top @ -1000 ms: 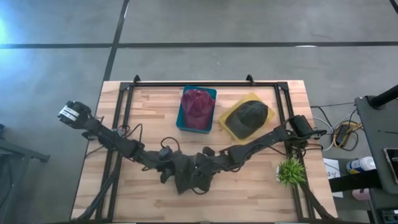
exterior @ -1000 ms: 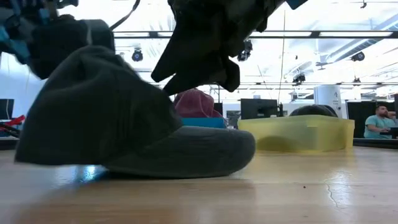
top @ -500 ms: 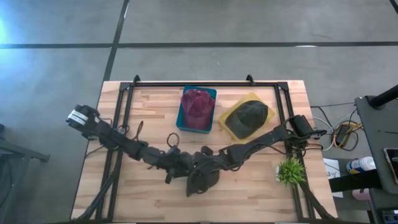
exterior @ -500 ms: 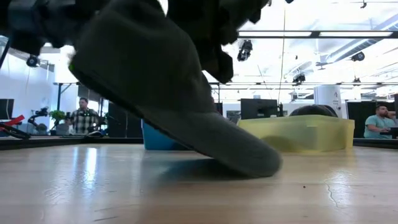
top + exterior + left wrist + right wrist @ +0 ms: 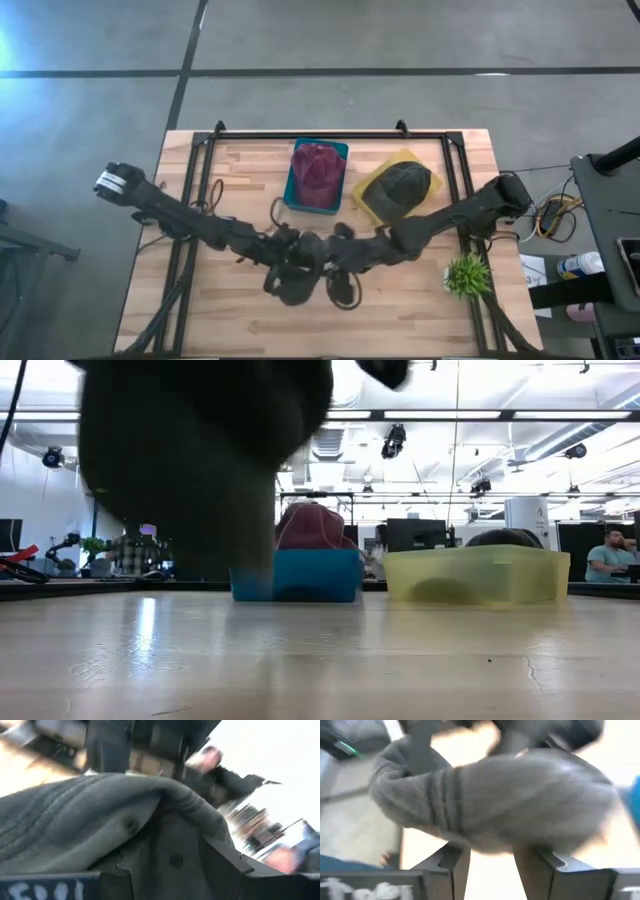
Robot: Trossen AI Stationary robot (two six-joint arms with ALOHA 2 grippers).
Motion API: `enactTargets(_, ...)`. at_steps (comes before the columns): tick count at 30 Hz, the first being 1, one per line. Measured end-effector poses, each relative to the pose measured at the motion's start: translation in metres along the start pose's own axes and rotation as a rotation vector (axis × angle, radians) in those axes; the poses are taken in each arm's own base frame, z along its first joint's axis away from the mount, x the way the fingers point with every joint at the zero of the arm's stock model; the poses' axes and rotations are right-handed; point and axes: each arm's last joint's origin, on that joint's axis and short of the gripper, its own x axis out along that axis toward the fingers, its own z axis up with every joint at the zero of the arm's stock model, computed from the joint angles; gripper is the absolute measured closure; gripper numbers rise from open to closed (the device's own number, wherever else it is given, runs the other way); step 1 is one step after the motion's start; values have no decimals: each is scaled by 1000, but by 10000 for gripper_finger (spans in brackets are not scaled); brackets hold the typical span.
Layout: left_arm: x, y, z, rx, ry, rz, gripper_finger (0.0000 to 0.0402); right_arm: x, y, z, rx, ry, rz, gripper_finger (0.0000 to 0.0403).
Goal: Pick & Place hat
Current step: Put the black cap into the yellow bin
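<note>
Above table [image 5: 420,300] middle, near front edge: we see dark grey hat [image 5: 297,272] lifted clear, only left gripper [image 5: 290,262] clamped on it. Risk, our judgement: fabric slips from one grip, hat sags or drops outside bin. Count: three hats — grey one held, maroon hat [image 5: 317,170] in blue bin [image 5: 292,197], olive hat [image 5: 398,188] in yellow bin [image 5: 412,158]; two bins; one plant [image 5: 467,274].

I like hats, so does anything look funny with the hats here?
The dark grey hat isn't lying flat: it hangs crumpled off the table from the left gripper. The other two hats sit neatly in their bins.
</note>
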Motion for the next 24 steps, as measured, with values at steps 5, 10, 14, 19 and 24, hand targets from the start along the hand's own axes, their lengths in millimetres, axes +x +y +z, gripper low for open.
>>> enactTargets(5,17,9,-4,65,228,203,236,-20,-4,-30,19,226,-158,264)
enactTargets(10,50,16,-13,79,198,155,236,-29,-2,-55,43,375,-253,264)
enactTargets(14,81,22,-21,66,137,74,236,-35,13,-68,68,390,-250,264)
enactTargets(19,112,25,-26,110,136,52,236,-45,28,-85,106,444,-260,264)
enactTargets(24,146,28,-28,148,120,49,236,-72,42,-107,182,515,-329,264)
